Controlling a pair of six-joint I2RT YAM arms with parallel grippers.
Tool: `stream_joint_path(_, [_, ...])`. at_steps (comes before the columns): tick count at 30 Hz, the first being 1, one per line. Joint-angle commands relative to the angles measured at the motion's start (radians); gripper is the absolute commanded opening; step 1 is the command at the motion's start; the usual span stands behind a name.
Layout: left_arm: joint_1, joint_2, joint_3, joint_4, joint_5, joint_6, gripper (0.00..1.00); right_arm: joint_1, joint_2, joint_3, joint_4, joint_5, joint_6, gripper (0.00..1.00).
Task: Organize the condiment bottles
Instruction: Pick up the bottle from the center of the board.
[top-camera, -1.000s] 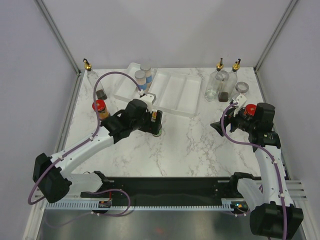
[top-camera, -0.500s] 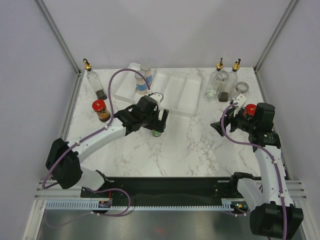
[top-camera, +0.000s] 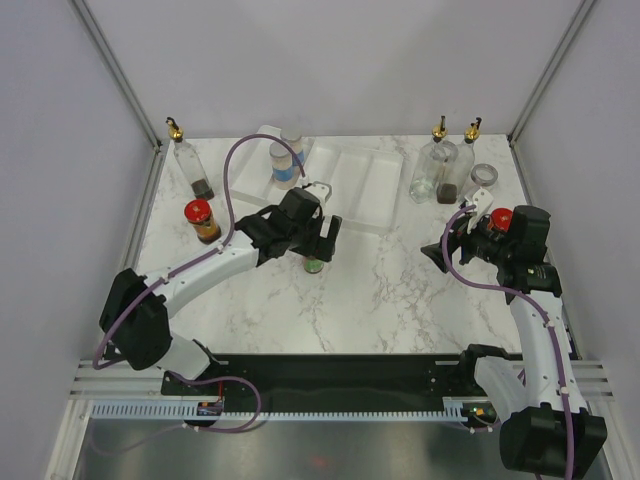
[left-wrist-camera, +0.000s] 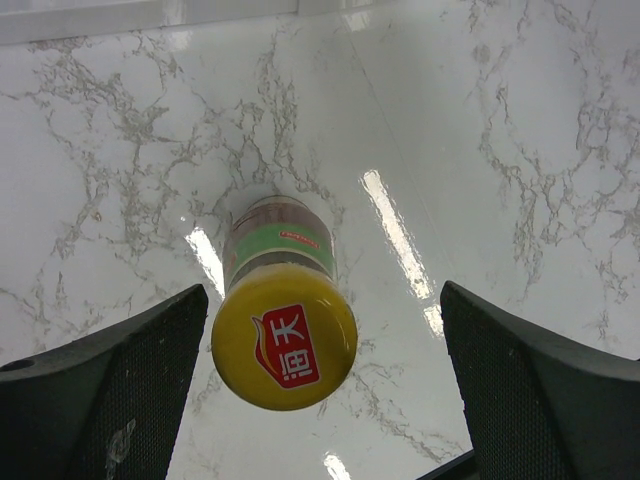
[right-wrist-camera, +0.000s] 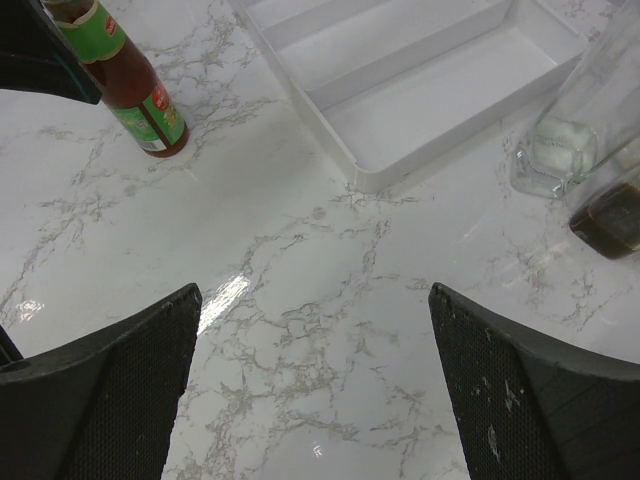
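A sauce bottle (left-wrist-camera: 284, 345) with a yellow-orange cap and green label stands upright on the marble. My left gripper (left-wrist-camera: 320, 395) hangs open above it, with the cap between the fingers (left-wrist-camera: 110, 400), nearer the left one and untouched. From above, that gripper (top-camera: 318, 248) covers most of the bottle (top-camera: 313, 266). My right gripper (top-camera: 441, 252) is open over bare marble with nothing between its jaws. The right wrist view shows the bottle (right-wrist-camera: 135, 95) at far left. Two spice jars (top-camera: 284, 160) stand in the tray's left compartment.
The white ridged tray (top-camera: 360, 185) lies at the back centre. A gold-spouted cruet (top-camera: 189, 165) and a red-lidded jar (top-camera: 201, 220) stand at the left. At the right are two cruets (top-camera: 447, 168), a silver-lidded jar (top-camera: 484, 177) and a red-lidded jar (top-camera: 502, 217) beside the right arm.
My left gripper has shifted a little right and back over the sauce bottle, and its arm has swung. The bottle and the right arm have not moved.
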Motion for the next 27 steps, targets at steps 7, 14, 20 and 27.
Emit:
stream_joint_path(7, [0.001,-0.005,0.039,0.010,0.003,-0.026,1.00,-0.006,-0.013,0.016,0.006,-0.040,-0.007,0.98])
stream_joint_path(14, [-0.001,-0.032,0.037,0.010,0.003,-0.026,1.00,-0.006,-0.010,0.016,0.006,-0.040,-0.009,0.98])
stream_joint_path(20, [0.001,-0.083,0.025,0.010,0.003,-0.026,1.00,-0.010,0.002,0.008,0.004,-0.048,-0.030,0.98])
stream_joint_path(27, [0.001,-0.149,0.025,0.010,0.003,-0.026,1.00,-0.021,-0.021,0.005,-0.002,-0.077,-0.050,0.98])
